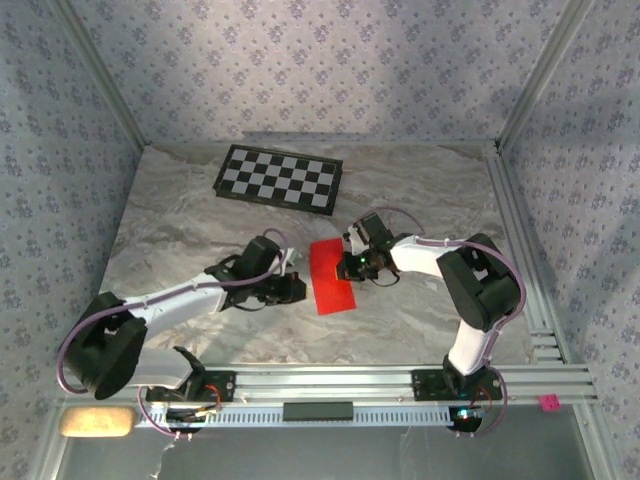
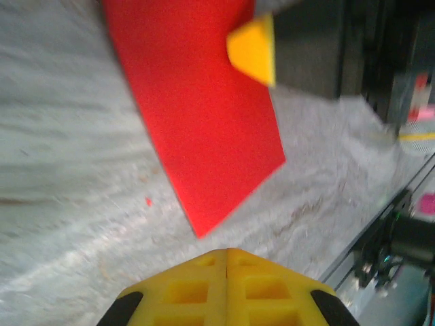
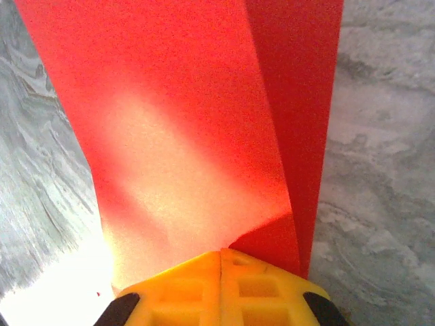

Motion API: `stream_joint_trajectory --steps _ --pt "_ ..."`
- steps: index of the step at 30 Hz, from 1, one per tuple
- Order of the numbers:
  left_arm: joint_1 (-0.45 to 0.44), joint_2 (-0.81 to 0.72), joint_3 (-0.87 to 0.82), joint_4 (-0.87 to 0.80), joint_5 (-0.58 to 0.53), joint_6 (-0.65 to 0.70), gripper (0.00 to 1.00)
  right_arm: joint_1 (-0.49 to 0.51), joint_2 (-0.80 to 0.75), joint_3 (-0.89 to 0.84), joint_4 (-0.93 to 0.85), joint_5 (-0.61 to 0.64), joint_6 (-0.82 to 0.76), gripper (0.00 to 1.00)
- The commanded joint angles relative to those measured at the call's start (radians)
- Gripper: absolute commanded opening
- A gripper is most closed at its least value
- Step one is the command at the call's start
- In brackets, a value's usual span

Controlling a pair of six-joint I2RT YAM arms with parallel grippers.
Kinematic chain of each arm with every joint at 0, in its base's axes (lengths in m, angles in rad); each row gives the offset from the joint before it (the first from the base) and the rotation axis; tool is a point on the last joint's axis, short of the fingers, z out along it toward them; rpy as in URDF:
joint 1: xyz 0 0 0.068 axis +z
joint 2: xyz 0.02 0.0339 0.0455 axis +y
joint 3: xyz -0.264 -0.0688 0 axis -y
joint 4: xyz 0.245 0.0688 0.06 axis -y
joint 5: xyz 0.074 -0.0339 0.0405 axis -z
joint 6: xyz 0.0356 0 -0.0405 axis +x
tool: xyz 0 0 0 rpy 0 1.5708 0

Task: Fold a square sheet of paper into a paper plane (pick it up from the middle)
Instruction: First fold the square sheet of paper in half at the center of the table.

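The square sheet of paper is bright red and lies mid-table as a narrow doubled rectangle. In the right wrist view the paper rises from my right gripper as a lit flap over a darker layer. That gripper is shut on the sheet's right edge. My left gripper is shut with nothing in it, just off the left edge. In the left wrist view its closed yellow tips stop short of the paper's near corner. A yellow fingertip of the right gripper sits over the sheet's far side.
A black-and-white checkerboard lies at the back of the marble table. Aluminium rails run along the front edge and the right side. A tiny red speck lies on the table beside the paper.
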Motion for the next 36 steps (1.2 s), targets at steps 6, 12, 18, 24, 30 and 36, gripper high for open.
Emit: stream_joint_trajectory --steps 6,12,18,24,30,36 --pt "0.103 0.162 0.148 0.086 0.118 -0.011 0.07 -0.026 0.028 -0.032 -0.221 -0.004 -0.129 0.00" --pt "0.101 0.310 0.196 0.200 0.171 -0.050 0.07 -0.029 0.033 -0.027 -0.221 0.012 -0.117 0.00" --pt "0.088 0.413 0.250 0.237 0.192 -0.054 0.07 -0.028 0.036 -0.033 -0.212 0.019 -0.104 0.00" --pt "0.085 0.469 0.255 0.238 0.167 -0.049 0.06 -0.028 0.040 -0.035 -0.210 0.022 -0.103 0.00" --pt "0.091 0.519 0.243 0.214 0.131 -0.028 0.04 -0.027 0.048 -0.038 -0.217 0.035 -0.105 0.00" --pt "0.114 0.546 0.229 0.203 0.138 -0.018 0.04 -0.027 0.052 -0.048 -0.213 0.033 -0.102 0.00"
